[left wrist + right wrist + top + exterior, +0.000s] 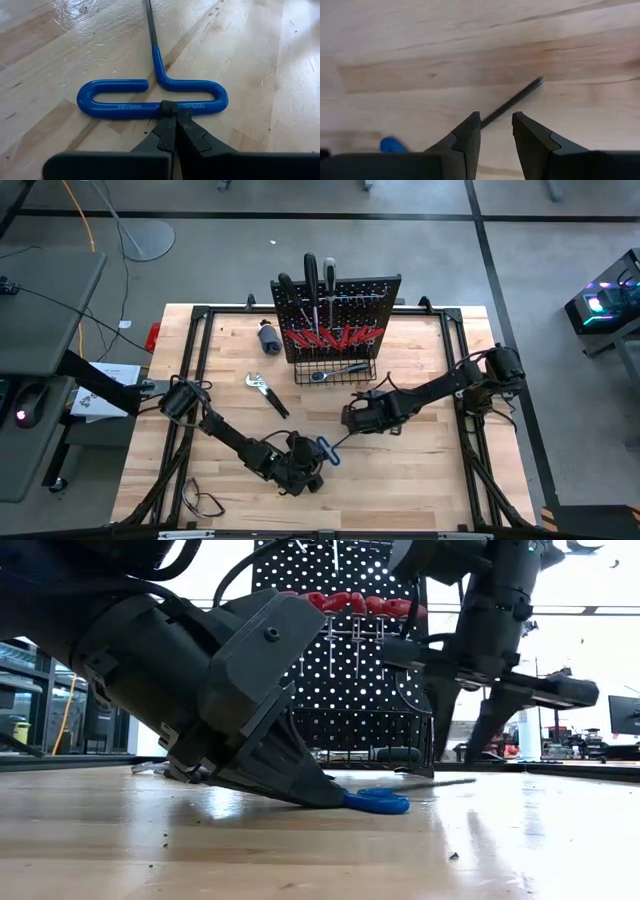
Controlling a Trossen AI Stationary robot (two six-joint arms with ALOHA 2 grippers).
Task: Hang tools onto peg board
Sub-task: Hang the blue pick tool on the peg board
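Note:
The blue-handled T-shaped tool (150,97) lies flat on the wooden table, with its thin dark shaft (512,102) running right and slightly back. My left gripper (170,107) is shut, its tips against the blue handle (328,450). Over the shaft my right gripper (496,122) points down, open, one finger on each side and clear of it. The peg board stands upright at the table's far middle with red-handled and black-handled tools hung on it. A silver wrench (335,370) lies in the wire basket at its base. My left gripper touches the blue handle's long near bar at its middle (169,102) with the tips of its shut fingers (335,798). It comes slanting down from the table's near left. The tool lies flat on the table.
Pliers (268,392) lie on the table left of the basket, and a dark blue tool (268,336) lies left of the peg board. A black cable loop (205,502) sits at the near left corner. The black metal table frame (200,315) runs round the table's edges.

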